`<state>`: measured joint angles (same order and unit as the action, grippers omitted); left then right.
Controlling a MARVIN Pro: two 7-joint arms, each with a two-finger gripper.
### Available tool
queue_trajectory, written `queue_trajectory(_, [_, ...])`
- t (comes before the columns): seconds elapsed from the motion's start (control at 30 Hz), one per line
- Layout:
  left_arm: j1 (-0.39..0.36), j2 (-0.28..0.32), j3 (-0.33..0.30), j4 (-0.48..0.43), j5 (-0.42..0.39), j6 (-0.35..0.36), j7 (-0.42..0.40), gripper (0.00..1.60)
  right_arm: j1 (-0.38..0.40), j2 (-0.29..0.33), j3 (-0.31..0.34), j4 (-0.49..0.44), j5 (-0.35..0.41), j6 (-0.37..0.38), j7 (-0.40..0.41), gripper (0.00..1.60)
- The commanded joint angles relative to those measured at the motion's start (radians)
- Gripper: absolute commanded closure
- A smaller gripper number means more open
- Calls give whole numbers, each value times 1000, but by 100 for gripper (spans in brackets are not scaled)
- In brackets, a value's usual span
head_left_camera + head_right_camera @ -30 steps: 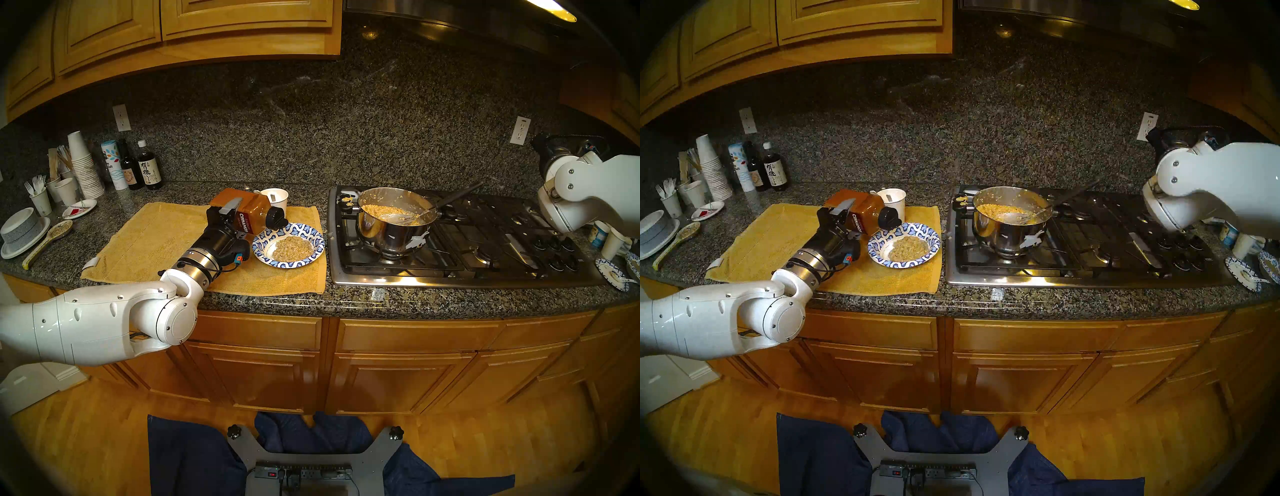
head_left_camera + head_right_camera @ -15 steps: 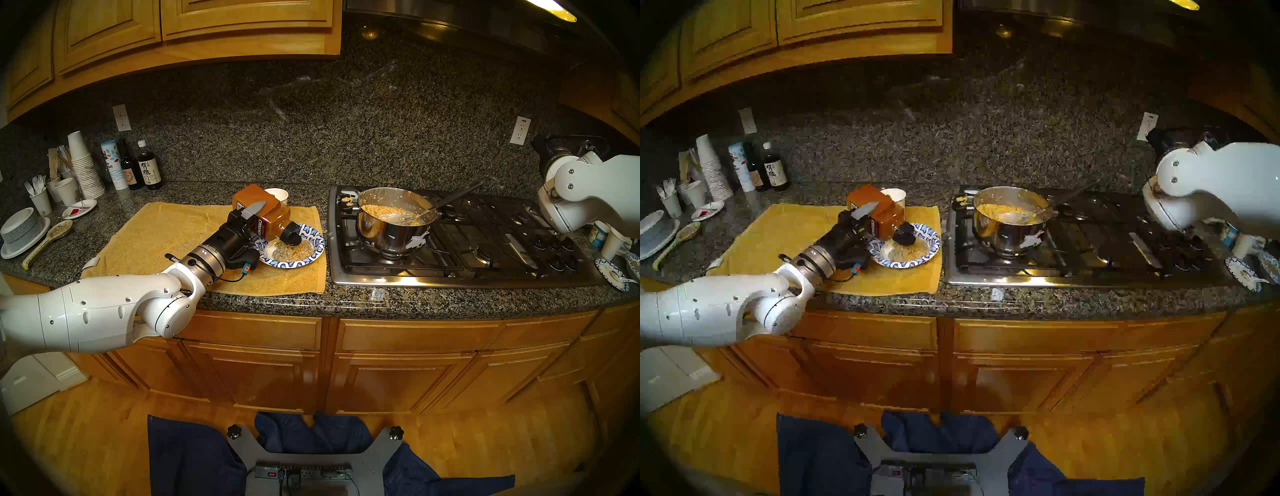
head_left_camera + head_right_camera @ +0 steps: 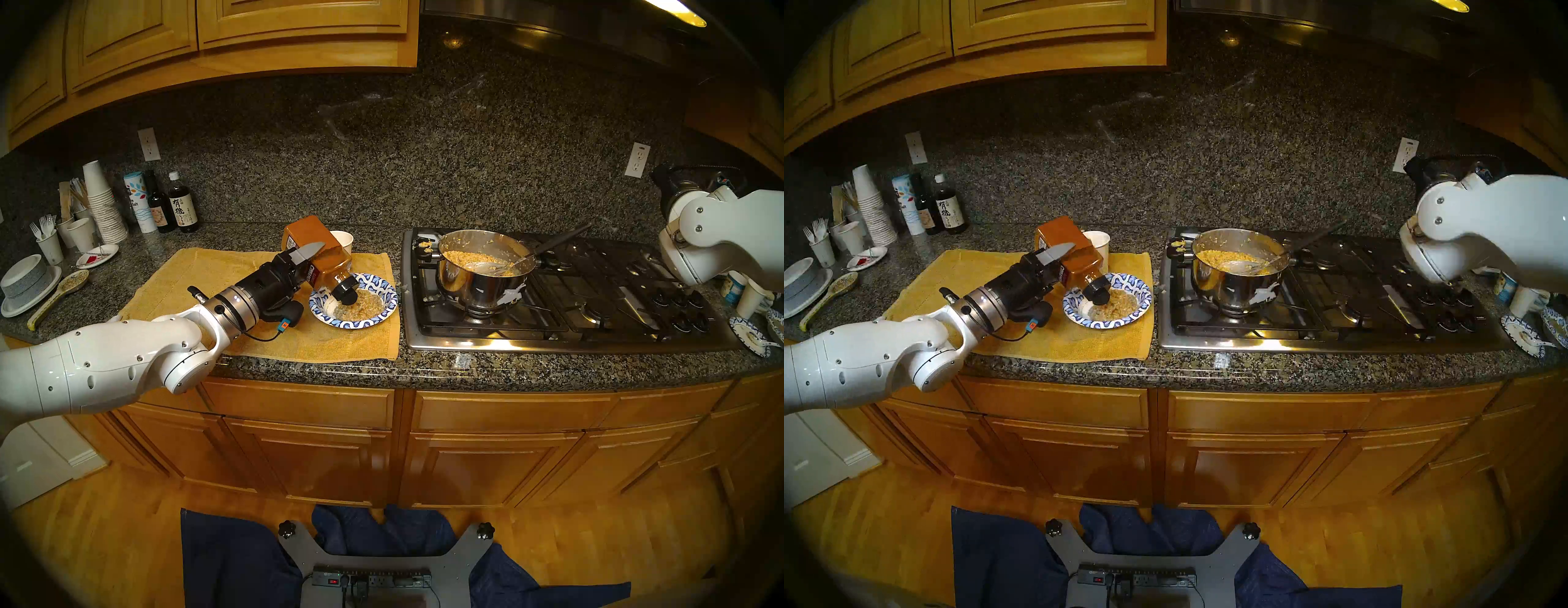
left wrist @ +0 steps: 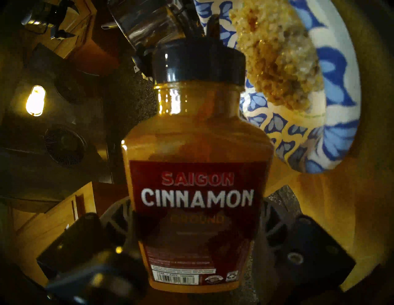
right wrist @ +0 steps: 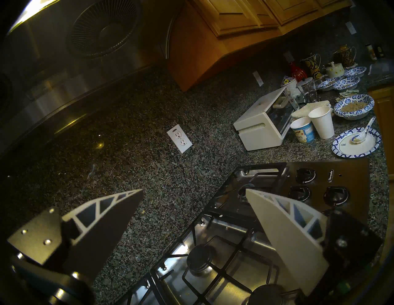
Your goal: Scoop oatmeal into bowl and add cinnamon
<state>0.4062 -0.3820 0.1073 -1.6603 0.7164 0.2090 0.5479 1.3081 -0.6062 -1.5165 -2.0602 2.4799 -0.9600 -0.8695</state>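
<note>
Speckled granite counter, left end effector (image 3: pixel 306 260) clamping squarish clear cinnamon jar (image 3: pixel 319 250) over lumpy oatmeal (image 3: pixel 365 302); right end effector (image 5: pixel 194 215) agape.

Steel pot (image 3: pixel 481 271) on stove (image 3: pixel 594 305) (ladle (image 3: pixel 488 266) inside).

Tilted cinnamon jar (image 3: pixel 319 254) over oatmeal bowl (image 3: pixel 384 308)

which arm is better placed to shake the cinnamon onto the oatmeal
Left. The left gripper already holds the cinnamon jar tipped cap-down over the oatmeal in the paper bowl. The right gripper is open and empty, off by the stove's far side.
</note>
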Motion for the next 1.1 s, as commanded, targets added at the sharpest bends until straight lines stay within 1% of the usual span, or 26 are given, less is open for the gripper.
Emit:
queue_trajectory(0.0, [-67,-23,-74,-2,4,4,84,160,29,-5,20,10,-14,0,-44,0])
queue_trajectory(0.2, [-61,-32,-84,25,8,2,113,160,30,-5,22,9,-19,0,-54,0])
queue_trajectory(0.47, [-37,-49,-65,80,43,-3,143,160,30,-2,27,8,-32,0,-74,0])
queue_trajectory(0.67, [-28,-75,-53,127,73,-9,157,160,29,1,28,7,-39,0,-78,0])
queue_trajectory(0.83, [-7,-94,-22,124,110,-12,151,160,29,4,31,7,-47,0,-86,0])
queue_trajectory(1.07, [-2,-103,-20,122,117,-4,155,160,28,6,30,7,-48,0,-81,0])
